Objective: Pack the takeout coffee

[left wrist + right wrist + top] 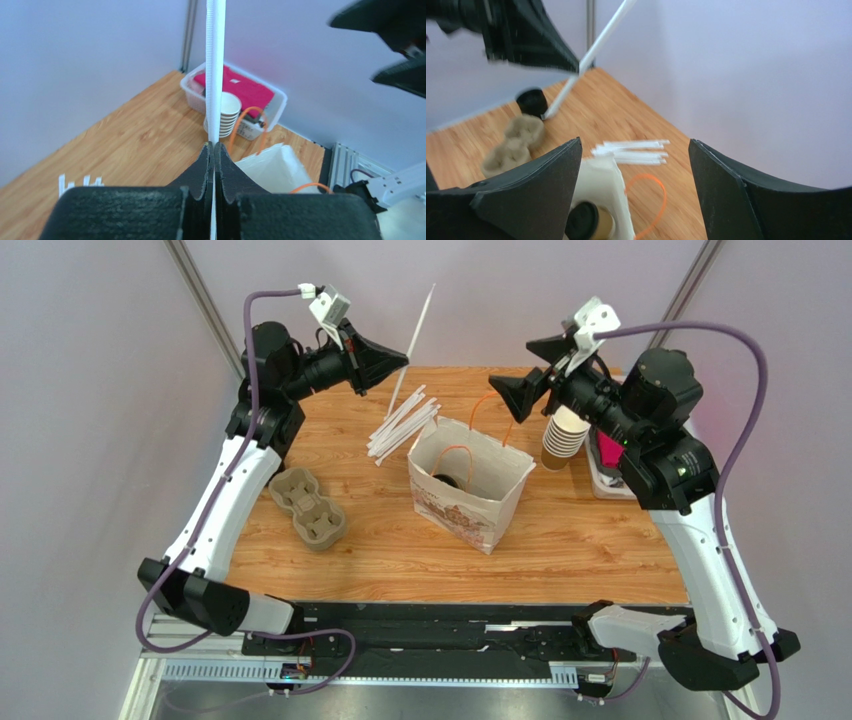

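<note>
Wood-grain table (600,540) within pale lilac walls (100,340). Takeout coffee (447,480) on its side inside paper bag (470,505), black lid (582,220) sideways, axis roughly horizontal. Left gripper (214,147) pinched on straw (215,65); right gripper (510,373) gaping, empty.

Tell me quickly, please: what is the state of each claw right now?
Left claw: closed, holding a white straw.
Right claw: open, holding nothing.

Deep in the bag (472,517) — the takeout coffee (447,481), mostly hidden.
</note>
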Controlling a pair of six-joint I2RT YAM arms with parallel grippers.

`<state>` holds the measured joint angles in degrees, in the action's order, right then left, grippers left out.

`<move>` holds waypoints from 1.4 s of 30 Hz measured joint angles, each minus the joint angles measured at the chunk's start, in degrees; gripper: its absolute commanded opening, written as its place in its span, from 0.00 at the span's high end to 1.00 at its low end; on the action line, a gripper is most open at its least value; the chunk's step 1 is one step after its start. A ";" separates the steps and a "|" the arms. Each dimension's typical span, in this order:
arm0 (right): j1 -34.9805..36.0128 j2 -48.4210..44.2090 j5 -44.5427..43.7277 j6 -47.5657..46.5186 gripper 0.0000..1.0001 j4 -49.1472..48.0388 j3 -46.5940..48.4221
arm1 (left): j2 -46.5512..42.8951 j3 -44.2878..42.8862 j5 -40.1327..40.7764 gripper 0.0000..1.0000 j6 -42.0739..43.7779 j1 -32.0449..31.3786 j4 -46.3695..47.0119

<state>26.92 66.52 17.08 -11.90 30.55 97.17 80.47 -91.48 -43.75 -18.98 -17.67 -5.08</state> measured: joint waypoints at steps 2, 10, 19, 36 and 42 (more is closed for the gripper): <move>0.00 2.49 1.44 5.20 0.16 -3.65 3.61 | -2.49 0.55 0.04 1.00 0.28 -2.58 2.36; 0.33 10.25 7.52 21.92 0.18 -13.81 9.70 | -8.22 2.23 1.36 1.00 0.15 -10.60 8.26; 2.36 11.26 12.13 29.64 0.31 -18.32 10.14 | -8.85 5.55 3.37 1.00 -2.40 -14.29 8.96; 3.30 9.75 12.63 31.08 1.00 -19.65 9.25 | -8.83 6.80 3.39 1.00 -5.97 -17.35 11.72; 3.78 9.84 12.70 30.64 1.00 -18.16 9.66 | -8.90 6.80 5.70 0.25 -4.35 -17.59 9.38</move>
<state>30.70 76.36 29.78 18.74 12.38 106.83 71.57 -84.68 -38.04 -23.33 -35.27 4.29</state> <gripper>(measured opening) 0.018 0.440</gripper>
